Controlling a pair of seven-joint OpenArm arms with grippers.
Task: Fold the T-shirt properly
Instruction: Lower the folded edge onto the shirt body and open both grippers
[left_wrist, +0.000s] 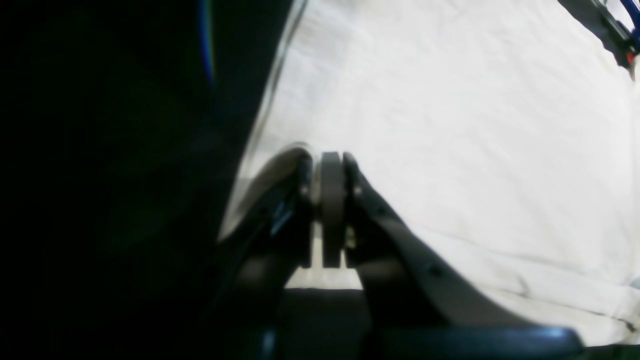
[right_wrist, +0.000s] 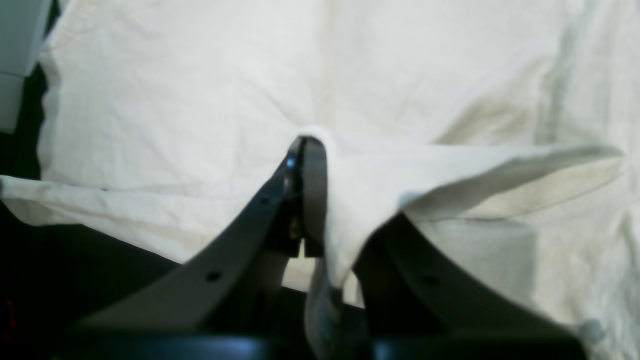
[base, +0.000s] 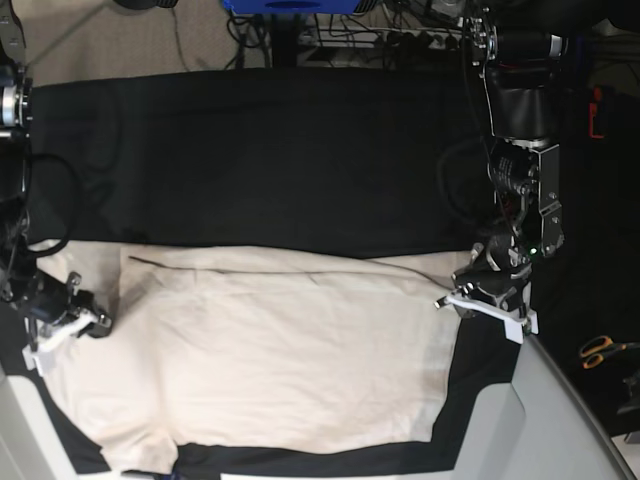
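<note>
On black table cover (base: 300, 160): cream T-shirt (base: 270, 350) spread; right gripper (right_wrist: 320, 200) pinching its fabric; left gripper (left_wrist: 330, 210) closed at hem.

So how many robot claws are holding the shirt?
2. The right gripper pinches a raised fold of the T-shirt at its left edge in the base view; the left gripper sits shut at the opposite edge.

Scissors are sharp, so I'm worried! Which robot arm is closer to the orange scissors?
Left. The left end effector is at the T-shirt edge nearest the scissors; the right end effector is at the shirt's far end.
</note>
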